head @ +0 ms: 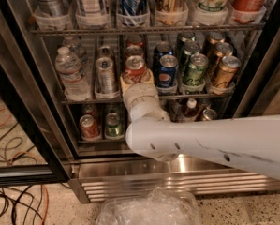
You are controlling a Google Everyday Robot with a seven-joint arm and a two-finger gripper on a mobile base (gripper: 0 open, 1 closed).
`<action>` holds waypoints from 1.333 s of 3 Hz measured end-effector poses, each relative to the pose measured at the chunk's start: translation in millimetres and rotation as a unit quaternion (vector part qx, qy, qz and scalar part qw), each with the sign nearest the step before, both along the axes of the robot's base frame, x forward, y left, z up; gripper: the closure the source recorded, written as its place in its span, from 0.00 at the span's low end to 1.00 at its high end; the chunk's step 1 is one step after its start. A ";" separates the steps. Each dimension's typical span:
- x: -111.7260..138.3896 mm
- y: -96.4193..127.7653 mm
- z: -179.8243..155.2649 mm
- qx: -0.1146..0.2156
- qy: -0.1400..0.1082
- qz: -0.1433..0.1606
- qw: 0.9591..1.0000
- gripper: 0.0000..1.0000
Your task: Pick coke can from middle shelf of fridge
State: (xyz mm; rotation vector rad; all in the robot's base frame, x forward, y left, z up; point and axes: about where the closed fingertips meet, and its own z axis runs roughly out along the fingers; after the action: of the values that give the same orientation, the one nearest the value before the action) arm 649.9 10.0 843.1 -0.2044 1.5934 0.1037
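The fridge [18, 97] stands open with its wire racks in view. The coke can [135, 67], red with a silver top, stands at the front of its lane on the middle shelf [78, 100], between a silver can [105, 74] and the blue Pepsi can [167, 74]. My gripper [136, 82] is at the foot of the coke can, reaching in from the white arm [210, 142] that crosses the lower right. The wrist hides the can's lower part and how the gripper meets it.
Water bottles [70, 71] fill the left lane, and green [194, 69] and bronze cans [224, 71] the right lanes. Tall cans in clear cups [132, 6] stand on the rack above. Small cans [89, 127] sit below. Crumpled plastic [149, 210] and cables [13, 200] lie on the floor.
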 end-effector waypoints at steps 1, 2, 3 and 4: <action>-17.2 -8.5 28.4 0.008 -0.017 0.020 1.000 1.00; -40.5 -10.6 58.3 0.027 -0.018 0.066 0.997 1.00; -42.8 -16.6 54.6 0.040 0.019 0.104 0.994 1.00; -31.9 -5.3 26.5 0.071 0.086 0.145 0.983 1.00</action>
State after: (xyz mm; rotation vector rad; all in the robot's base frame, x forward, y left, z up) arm 618.0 4.7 869.6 -0.3219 1.7114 0.4717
